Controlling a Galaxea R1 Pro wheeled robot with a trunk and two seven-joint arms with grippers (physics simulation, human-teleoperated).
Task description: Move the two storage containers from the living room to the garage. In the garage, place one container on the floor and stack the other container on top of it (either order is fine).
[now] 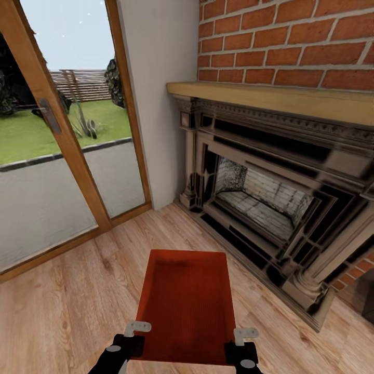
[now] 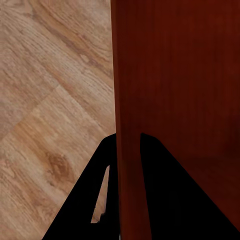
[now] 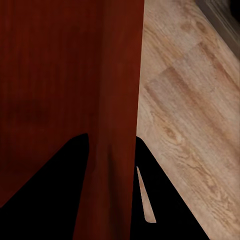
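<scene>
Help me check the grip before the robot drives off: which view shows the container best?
The head view: the whole container shows there, held over the wood floor with the left gripper and right gripper on its near corners. Each wrist view shows just one wall pinched between dark fingers.

Head camera: high up, tilted forward and down. We look over an orange-red storage container [image 1: 186, 306] at 6 o'clock, a brick fireplace [image 1: 270, 171] from 1 to 4 o'clock, and a glazed wood-framed door [image 1: 62, 145] at 10 o'clock.

Left wrist camera: very near, sighting along the left gripper [image 2: 129, 150], whose dark fingers straddle one container wall [image 2: 127, 100]; wood-plank floor [image 2: 50, 100] below.

Right wrist camera: equally near, along the right gripper [image 3: 111, 150] astride the opposite wall [image 3: 120, 75].

All three views share the container and plank floor.
</scene>
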